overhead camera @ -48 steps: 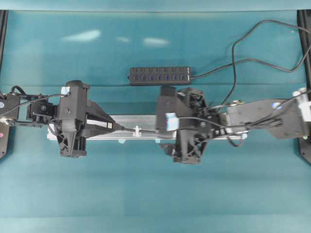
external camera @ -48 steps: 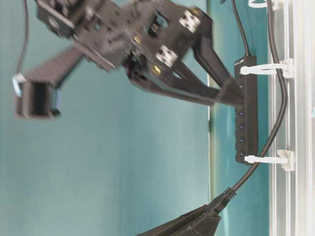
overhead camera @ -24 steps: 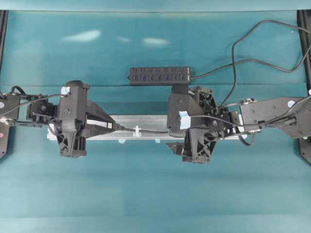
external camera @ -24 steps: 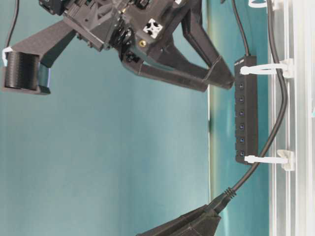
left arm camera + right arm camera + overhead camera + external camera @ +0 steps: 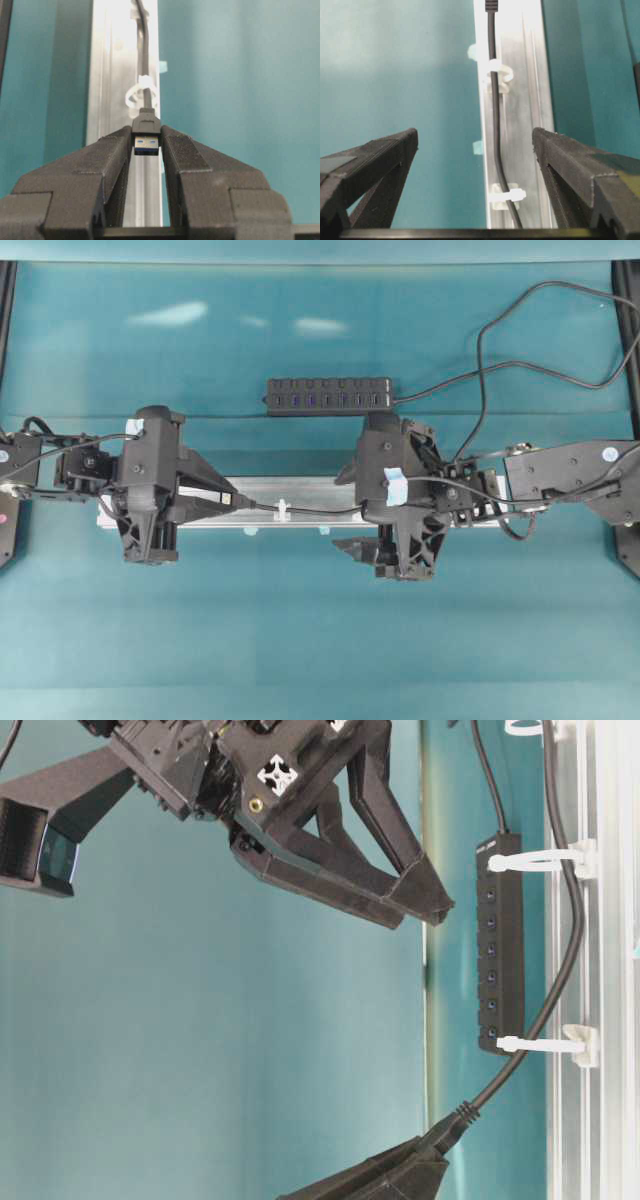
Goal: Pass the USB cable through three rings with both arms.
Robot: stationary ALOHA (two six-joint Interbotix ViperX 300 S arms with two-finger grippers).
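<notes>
Left hand (image 5: 146, 145) is pinching the small black rectangular USB plug (image 5: 146, 142); its thin black cord (image 5: 496, 150) runs lengthwise along the silver rail (image 5: 530, 125), straight below the right hand (image 5: 475, 145), spread wide, nearer the translucent plastic ring posts (image 5: 506, 196).

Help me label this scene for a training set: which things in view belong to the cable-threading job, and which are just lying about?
Belongs to the job:
- thin black USB cable, plug held in the left gripper
- whitish translucent plastic rings
- long silver rail carrying them
- right gripper, open above the rail

Just lying about:
- black oblong multi-port hub
- pale blue tape tabs
</notes>
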